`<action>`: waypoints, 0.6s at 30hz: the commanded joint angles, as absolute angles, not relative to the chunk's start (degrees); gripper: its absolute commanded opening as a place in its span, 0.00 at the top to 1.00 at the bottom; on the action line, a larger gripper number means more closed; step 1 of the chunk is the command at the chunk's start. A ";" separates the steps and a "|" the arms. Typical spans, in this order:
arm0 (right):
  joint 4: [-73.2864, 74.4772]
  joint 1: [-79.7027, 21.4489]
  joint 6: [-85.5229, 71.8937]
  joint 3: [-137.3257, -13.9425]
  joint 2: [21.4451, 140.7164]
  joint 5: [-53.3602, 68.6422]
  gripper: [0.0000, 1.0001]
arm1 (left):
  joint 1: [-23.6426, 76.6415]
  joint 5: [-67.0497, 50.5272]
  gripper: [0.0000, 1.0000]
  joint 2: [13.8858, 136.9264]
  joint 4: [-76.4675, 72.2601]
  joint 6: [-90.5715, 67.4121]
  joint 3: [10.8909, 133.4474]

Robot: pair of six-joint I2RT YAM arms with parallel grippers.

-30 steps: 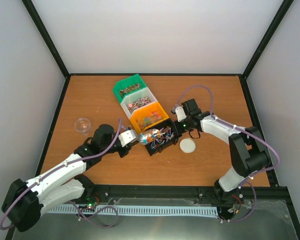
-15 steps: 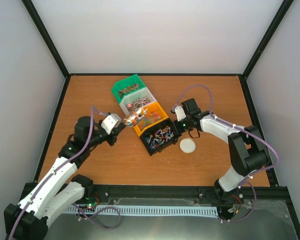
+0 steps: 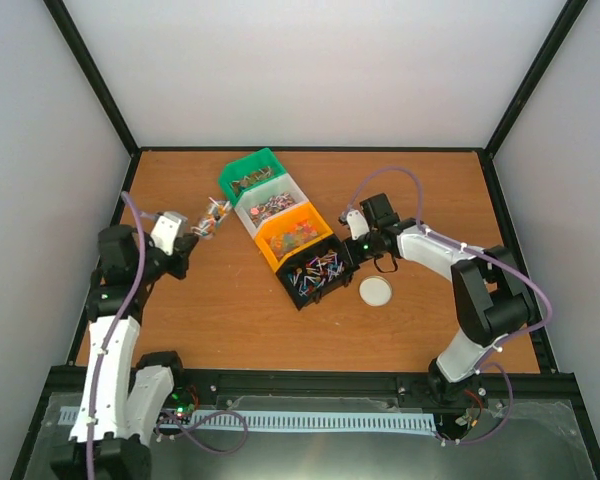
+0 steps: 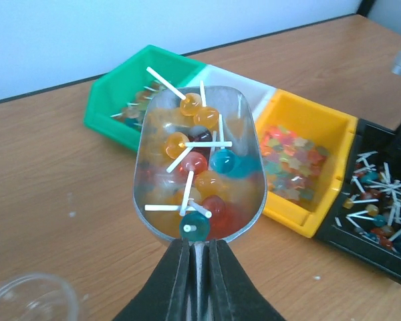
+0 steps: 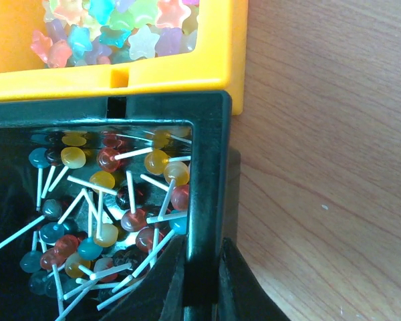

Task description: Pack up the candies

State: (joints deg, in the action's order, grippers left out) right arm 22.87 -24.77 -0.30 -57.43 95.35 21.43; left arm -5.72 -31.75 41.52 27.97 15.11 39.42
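**A Full Scoop Held Level, a Bin Held Steady**

The left end effector [image 4: 199, 267] was squeezed tight on the thin handle of the scoop [image 4: 250, 200]. The scoop sat flat and level, likely so that nothing would roll out. Inside it lay a heap of lollipops [image 4: 190, 164], orange, red and blue, with white sticks. The scoop hung above the bare desk [image 4: 53, 187], in front of the green bin [image 4: 107, 107]. A clear cup [image 4: 27, 297] stood low on the left, near the end effector. The load was probably meant for that cup, so the next move would call for a slow tip over its rim.

The right end effector [image 5: 202, 274] was pinched on the wall of the black bin [image 5: 207, 147]. That grip likely stopped the bin from sliding. More lollipops filled this bin. The yellow bin [image 5: 187, 73] touched it and held star candies [image 5: 113, 27]. A white lid [image 3: 376, 291] lay on the desk near the black bin.
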 commanded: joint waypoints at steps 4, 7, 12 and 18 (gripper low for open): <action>19.88 -25.31 1.31 -59.65 96.55 25.10 0.97 | -20.94 -44.11 0.99 44.93 35.09 24.06 47.00; 19.60 -25.31 1.15 -59.74 96.70 25.50 0.97 | -25.54 -46.42 0.99 46.48 37.37 27.62 48.54; 18.82 -25.31 1.10 -59.55 96.61 25.58 0.97 | -32.17 -49.16 0.99 48.01 41.92 33.58 50.03; 17.93 -25.31 0.40 -58.72 95.97 25.60 0.97 | -37.42 -50.81 0.99 48.91 48.11 39.86 50.67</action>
State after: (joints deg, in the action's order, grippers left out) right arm 21.82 -24.77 -0.40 -57.89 96.09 22.39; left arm -34.81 -46.98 48.97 43.11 32.67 47.99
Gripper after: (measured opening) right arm 0.089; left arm 0.089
